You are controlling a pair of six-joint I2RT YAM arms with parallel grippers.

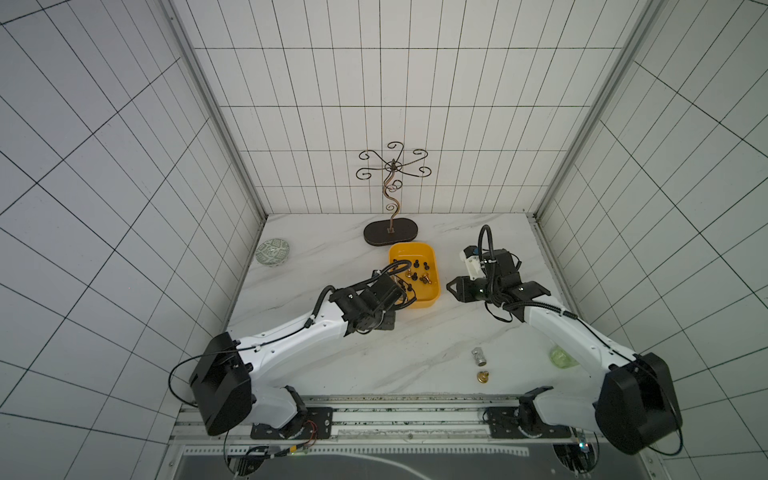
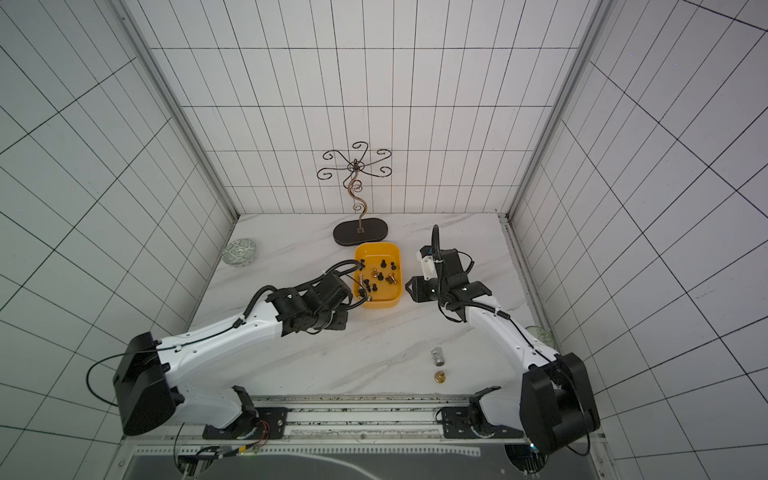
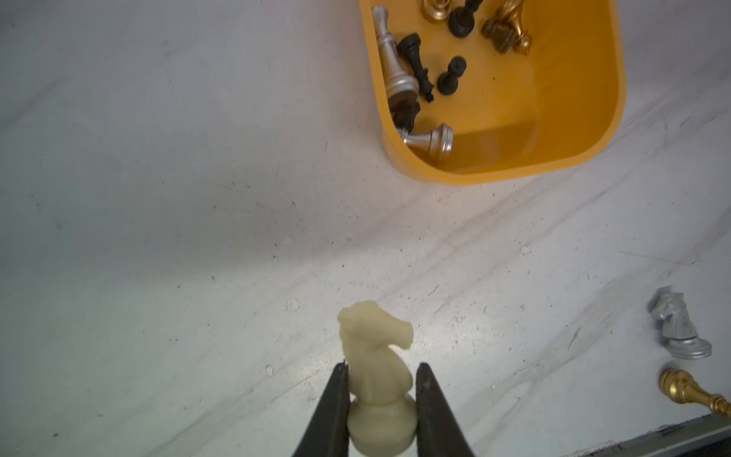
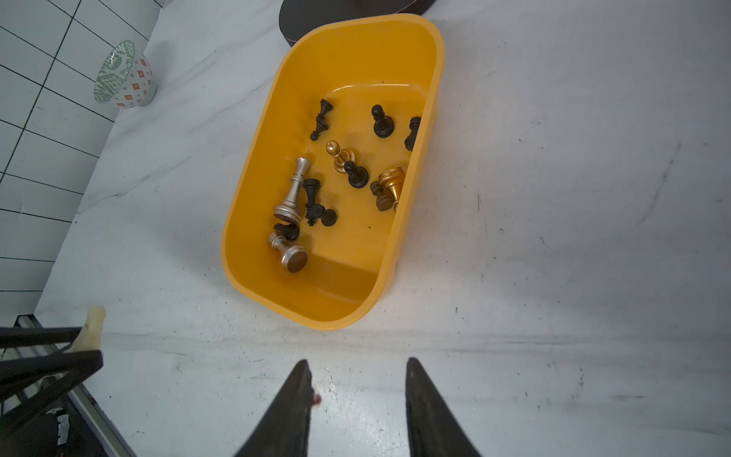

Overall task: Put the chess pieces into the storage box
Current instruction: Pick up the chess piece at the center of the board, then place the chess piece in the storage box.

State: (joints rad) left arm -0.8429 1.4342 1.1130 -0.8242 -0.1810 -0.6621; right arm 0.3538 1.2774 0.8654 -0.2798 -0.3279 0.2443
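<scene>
The storage box is a yellow-orange tub in mid-table, also seen in the right wrist view. Several chess pieces lie in it: black pawns, two silver pieces and two gold ones. My left gripper is shut on a cream knight, a little short of the box's near left corner. A silver knight and a gold piece lie on the table at the front right. My right gripper stands open and empty over bare table to the right of the box.
A wire stand with a dark oval base sits right behind the box. A patterned bowl rests at the far left edge. A greenish glass object lies under my right arm. Tiled walls close in three sides.
</scene>
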